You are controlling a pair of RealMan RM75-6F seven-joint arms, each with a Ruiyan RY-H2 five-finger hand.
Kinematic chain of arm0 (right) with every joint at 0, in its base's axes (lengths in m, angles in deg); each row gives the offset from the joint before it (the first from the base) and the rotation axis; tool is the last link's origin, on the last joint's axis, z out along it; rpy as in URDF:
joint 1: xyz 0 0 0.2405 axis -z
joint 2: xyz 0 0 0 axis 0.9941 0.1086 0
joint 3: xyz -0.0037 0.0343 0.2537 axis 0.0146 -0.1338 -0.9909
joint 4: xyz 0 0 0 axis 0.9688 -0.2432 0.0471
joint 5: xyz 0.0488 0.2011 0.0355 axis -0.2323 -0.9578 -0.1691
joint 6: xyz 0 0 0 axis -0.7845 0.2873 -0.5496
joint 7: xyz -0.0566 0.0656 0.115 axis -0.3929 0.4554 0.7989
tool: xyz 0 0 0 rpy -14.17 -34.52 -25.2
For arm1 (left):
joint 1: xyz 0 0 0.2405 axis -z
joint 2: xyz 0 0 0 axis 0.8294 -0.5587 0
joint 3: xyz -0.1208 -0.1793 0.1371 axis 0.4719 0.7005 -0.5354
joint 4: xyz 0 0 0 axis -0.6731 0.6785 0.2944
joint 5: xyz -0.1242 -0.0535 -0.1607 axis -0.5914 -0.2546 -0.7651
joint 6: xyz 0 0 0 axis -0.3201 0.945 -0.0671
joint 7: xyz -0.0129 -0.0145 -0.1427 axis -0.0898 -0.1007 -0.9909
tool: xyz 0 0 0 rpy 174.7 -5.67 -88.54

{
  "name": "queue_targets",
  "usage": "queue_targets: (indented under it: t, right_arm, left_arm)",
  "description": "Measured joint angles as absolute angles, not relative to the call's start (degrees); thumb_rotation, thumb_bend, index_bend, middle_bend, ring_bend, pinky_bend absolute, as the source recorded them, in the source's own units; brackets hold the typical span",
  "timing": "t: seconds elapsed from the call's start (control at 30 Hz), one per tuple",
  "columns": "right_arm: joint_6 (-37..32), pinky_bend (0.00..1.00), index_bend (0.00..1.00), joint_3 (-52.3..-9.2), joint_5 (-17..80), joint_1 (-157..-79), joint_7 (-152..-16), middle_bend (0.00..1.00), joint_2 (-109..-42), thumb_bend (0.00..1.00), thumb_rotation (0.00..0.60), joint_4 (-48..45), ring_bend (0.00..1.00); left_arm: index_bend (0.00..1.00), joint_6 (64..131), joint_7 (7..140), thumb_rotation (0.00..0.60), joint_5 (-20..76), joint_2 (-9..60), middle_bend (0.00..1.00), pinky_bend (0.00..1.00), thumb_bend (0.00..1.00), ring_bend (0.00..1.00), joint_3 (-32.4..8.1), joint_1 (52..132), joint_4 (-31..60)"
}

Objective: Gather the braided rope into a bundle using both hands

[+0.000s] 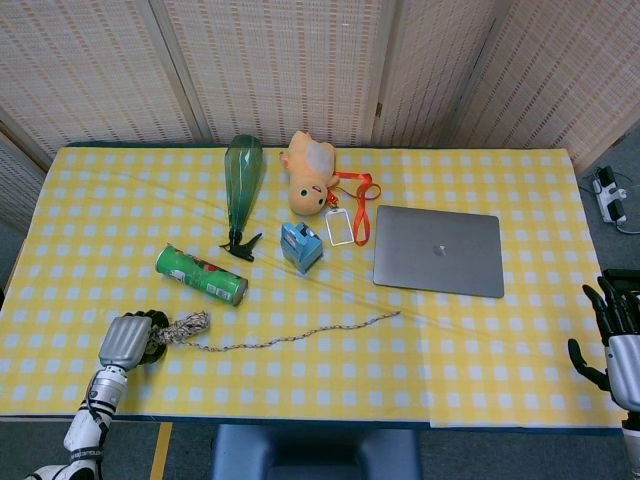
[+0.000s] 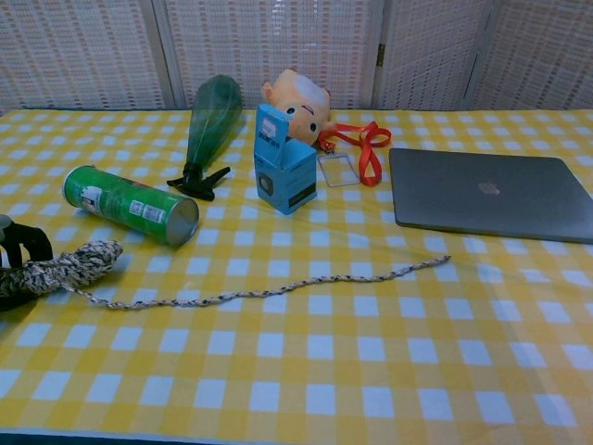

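1. Braided rope [image 1: 290, 338]: lies on the near left part of the table. Its bunched end sits at the left, just in front of the green can; a single thin strand trails rightward across the cloth and ends near the front left corner of the laptop.
2. Left hand [image 1: 127, 339]: at the near left edge of the table, fingers closed around the bunched end of the braided rope; in the chest view only dark fingers [image 2: 26, 243] show at the frame's left edge, wrapped over the rope.
3. Right hand [image 1: 612, 335]: beyond the right edge of the table, well apart from the rope, fingers spread and holding nothing.
4. Green can [image 1: 200, 275]: lying on its side, just behind the rope's bunched end.
5. Green spray bottle [image 1: 241, 183]: lying flat, nozzle toward the viewer.
6. Blue box [image 1: 301, 246]: upright near the table's centre, with a plush toy [image 1: 309, 170] behind it.
7. Orange lanyard [image 1: 358, 199] with a clear badge holder: between the toy and the laptop [image 1: 438, 250], which is shut.
8. Table [image 1: 500, 380]: covered in yellow checked cloth.
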State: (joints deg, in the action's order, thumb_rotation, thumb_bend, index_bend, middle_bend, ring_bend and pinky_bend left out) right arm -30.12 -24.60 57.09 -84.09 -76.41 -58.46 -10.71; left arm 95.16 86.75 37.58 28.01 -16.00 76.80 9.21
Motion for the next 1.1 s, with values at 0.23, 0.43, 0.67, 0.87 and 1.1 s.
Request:
queue_targets:
  t: [0.23,0.43,0.67,0.87,1.1]
  right_arm:
    - [-30.3,0.00,0.00,-24.7,57.2,-84.1,-77.0,0.01,-58.2,0.46,0.600,-11.3,0.10]
    - [-29.8,0.00,0.00,-24.6,57.7,-84.5,-77.9,0.03,-57.7,0.46,0.600,-12.0,0.11]
    - [-27.3,0.02,0.01,-24.0,60.6,-86.8,-78.7,0.07,-56.2,0.46,0.600,-14.5,0.13]
    - [-22.4,0.04,0.11,-23.3,63.9,-90.8,-79.4,0.12,-55.7,0.46,0.600,-17.4,0.16]
    - [-13.5,0.06,0.31,-23.4,65.3,-97.3,-82.5,0.15,-58.1,0.46,0.600,-21.1,0.16]
  left_arm:
    - [0.66,94.7,82.9,0.600,38.6,29.1,0.61,0.61,0.58,0.58,-15.9,77.2,11.4]
    - [0.73,96.5,75.4,0.600,42.3,29.6,0.67,0.66,0.63,0.63,-16.0,77.2,13.7]
    - [0.76,101.7,67.2,0.600,48.9,29.9,0.70,0.70,0.65,0.67,-16.4,77.2,16.0]
    - [0.77,105.0,63.3,0.600,53.6,29.4,0.71,0.70,0.66,0.68,-17.3,77.5,15.2]
    - [0.77,106.3,63.5,0.600,56.5,28.3,0.71,0.70,0.66,0.68,-18.2,78.3,11.9]
